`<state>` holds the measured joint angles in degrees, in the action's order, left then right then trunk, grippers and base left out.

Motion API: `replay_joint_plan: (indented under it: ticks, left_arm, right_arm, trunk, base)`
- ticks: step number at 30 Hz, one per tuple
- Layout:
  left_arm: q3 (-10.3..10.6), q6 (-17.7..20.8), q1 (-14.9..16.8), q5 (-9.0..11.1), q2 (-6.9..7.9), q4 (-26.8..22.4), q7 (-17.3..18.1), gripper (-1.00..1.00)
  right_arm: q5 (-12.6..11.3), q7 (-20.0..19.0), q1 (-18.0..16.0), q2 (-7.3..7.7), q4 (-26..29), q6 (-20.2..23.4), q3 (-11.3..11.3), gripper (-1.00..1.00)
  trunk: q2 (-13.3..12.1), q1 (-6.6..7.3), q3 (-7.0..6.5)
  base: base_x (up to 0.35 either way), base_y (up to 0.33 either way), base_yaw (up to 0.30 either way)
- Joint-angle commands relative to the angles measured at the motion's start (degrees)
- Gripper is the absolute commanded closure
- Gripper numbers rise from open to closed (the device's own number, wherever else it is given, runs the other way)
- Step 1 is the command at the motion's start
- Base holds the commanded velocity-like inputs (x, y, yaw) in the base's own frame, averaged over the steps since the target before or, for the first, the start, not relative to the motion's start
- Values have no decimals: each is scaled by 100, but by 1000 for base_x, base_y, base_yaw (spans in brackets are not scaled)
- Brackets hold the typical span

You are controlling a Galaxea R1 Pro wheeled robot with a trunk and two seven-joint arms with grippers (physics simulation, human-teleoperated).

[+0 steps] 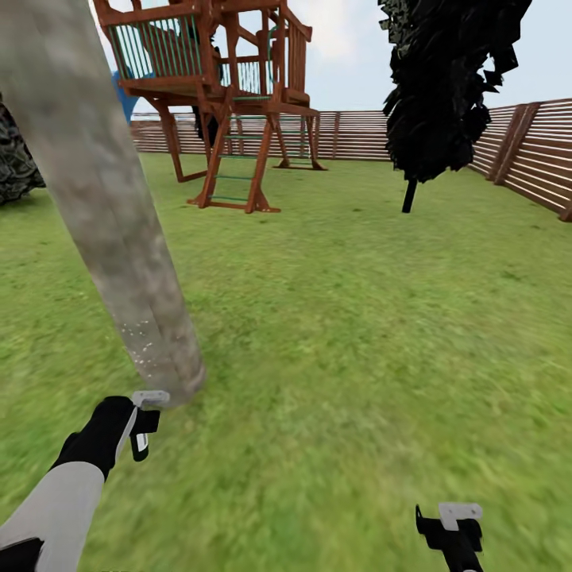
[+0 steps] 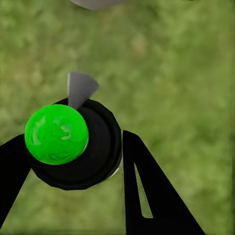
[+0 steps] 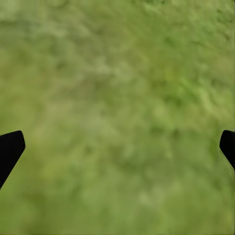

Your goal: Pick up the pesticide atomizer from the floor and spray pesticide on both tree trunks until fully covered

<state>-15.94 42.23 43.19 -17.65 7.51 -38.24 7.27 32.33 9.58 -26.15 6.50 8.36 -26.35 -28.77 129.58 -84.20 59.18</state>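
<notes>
A thick mottled beige-grey tree trunk rises at the left of the head view, with fine white specks low down near its base. My left gripper hangs just in front of that base. In the left wrist view this gripper is shut on the pesticide atomizer, a black round body with a bright green ball top and a grey nozzle, held above grass. My right gripper sits low at the right, and in its wrist view it stands open over bare lawn.
A brown wooden play tower with a ladder stands at the back. A thin-trunked dark-leaved tree grows at the right, near the slatted fence. A dark shrub sits at the far left. Lawn spreads between them.
</notes>
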Motion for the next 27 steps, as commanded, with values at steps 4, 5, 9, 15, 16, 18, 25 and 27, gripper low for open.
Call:
replay_joint_plan:
  ticks: [4,5,9,15,16,18,25,27]
  left_arm:
    - [-17,22,5,-69,-4,-4,55,100]
    - [-19,22,5,-71,-4,-1,55,100]
    - [-17,22,1,-72,-4,1,55,100]
    - [-23,22,-3,-79,12,-5,36,100]
    - [-23,22,-4,-84,21,-5,-15,100]
    - [-23,23,-4,-70,34,-1,-346,100]
    - [-23,39,-4,-22,2,-5,-533,100]
    - [-23,39,-4,-20,-9,-7,-537,100]
  right_arm:
    - [63,26,-4,0,-10,-19,-32,-100]
    - [62,26,-4,0,-10,-19,-32,-100]
    - [63,26,-4,0,-10,-19,-32,-100]
    - [63,26,-4,0,-10,-19,-32,-100]
    - [63,26,-4,0,-10,-19,-32,-100]
    - [63,26,-4,0,-10,-19,-32,-100]
    - [63,26,-4,0,-10,-19,-32,-100]
    - [63,26,-4,0,-10,-19,-32,-100]
  trunk:
    - [2,-1,5]
    - [2,-1,5]
    - [2,-1,5]
    - [2,-1,5]
    - [2,-1,5]
    - [2,-1,5]
    - [2,-1,5]
    - [2,-1,5]
  base:
    - [194,-286,254]
    - [223,-263,99]
    - [240,-241,22]
    - [209,-258,63]
    - [156,-288,239]
    - [146,-290,263]
    - [149,-288,276]
    - [93,-120,277]
